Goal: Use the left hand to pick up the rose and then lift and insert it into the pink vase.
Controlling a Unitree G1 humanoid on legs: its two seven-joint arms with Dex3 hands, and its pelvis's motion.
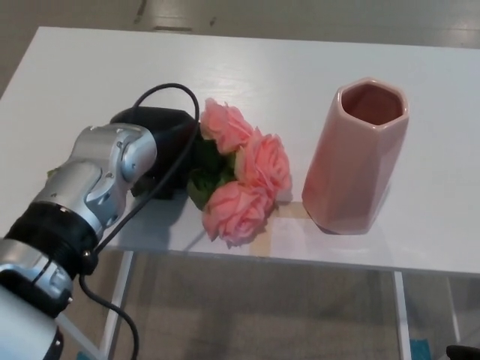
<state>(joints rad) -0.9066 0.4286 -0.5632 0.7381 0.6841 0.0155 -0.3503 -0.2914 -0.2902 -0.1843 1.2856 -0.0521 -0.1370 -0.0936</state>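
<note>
Left hand (163, 142) low, forearm angled in, fingers seemingly curled

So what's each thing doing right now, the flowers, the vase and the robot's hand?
roses: three pink blooms lying at the table's front edge, not in the vase.
pink vase: upright, empty as far as its mouth shows, apart from the roses.
left hand: at the stem end of the roses; its grip is hidden behind the wrist.
table: white, holding the roses and vase.
right hand: not in view.
</note>
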